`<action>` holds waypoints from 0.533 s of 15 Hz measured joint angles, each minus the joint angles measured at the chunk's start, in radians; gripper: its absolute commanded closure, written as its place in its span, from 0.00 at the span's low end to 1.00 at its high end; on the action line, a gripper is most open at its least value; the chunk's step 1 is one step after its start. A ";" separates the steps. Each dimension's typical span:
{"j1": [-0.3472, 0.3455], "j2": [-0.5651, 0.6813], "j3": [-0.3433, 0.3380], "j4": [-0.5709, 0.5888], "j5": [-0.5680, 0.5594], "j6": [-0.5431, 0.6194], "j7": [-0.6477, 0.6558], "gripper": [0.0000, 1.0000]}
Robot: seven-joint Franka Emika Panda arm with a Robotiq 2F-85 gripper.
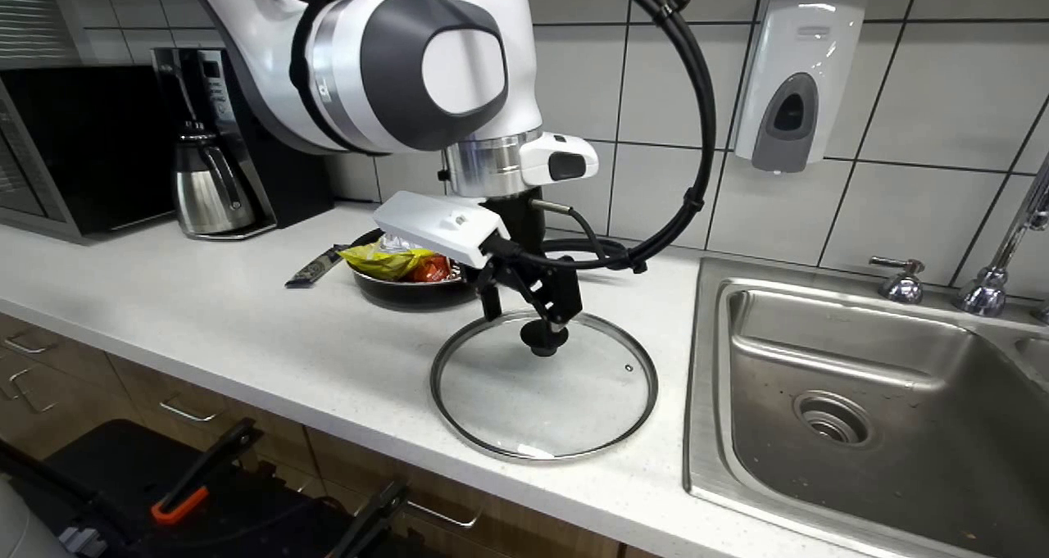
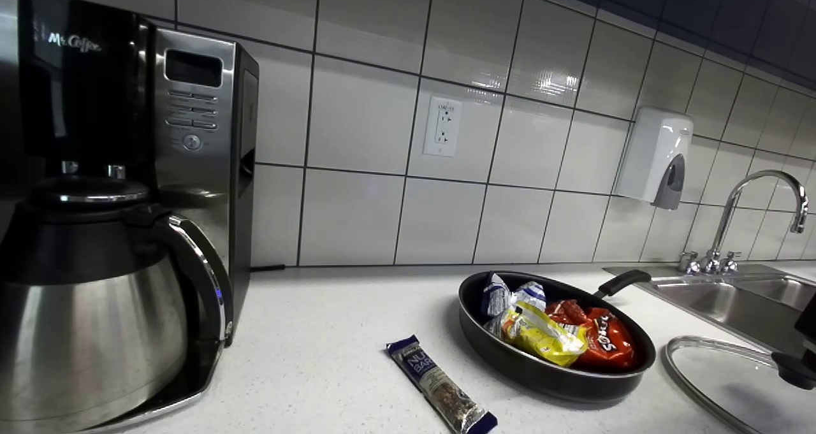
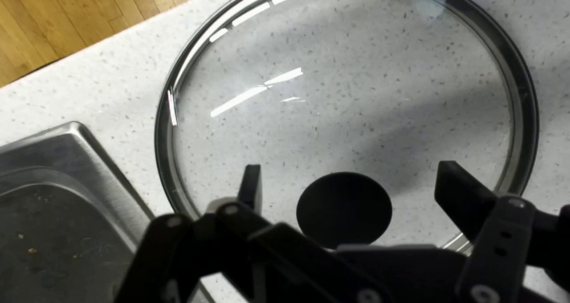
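Note:
My gripper [image 1: 524, 319] is open above a round glass lid [image 1: 541, 410] with a metal rim and a black knob [image 1: 543, 342]. In the wrist view the knob [image 3: 344, 209] lies between the spread fingers [image 3: 349, 174], with a gap on both sides. I cannot tell whether the fingertips reach down to the knob's height. The lid [image 3: 338, 80] rests flat on the white counter. In an exterior view the lid [image 2: 720, 383] shows at the right edge, beside a black pan [image 2: 548, 383]. The pan holds a yellow bag [image 2: 542, 335], a red bag [image 2: 605, 338] and blue-white wrappers [image 2: 497, 297].
A nut bar [image 2: 440, 386] lies on the counter by the pan. A coffee maker [image 2: 197, 102] with a steel carafe [image 1: 211, 189] stands at the back. A steel sink [image 1: 705, 427] lies to one side of the lid. A soap dispenser [image 1: 799, 74] hangs on the tiled wall.

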 measured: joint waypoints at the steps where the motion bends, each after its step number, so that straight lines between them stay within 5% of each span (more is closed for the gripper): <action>1: 0.000 0.016 0.000 0.006 0.000 0.010 0.000 0.00; 8: 0.005 0.129 0.000 0.077 0.037 0.036 -0.014 0.00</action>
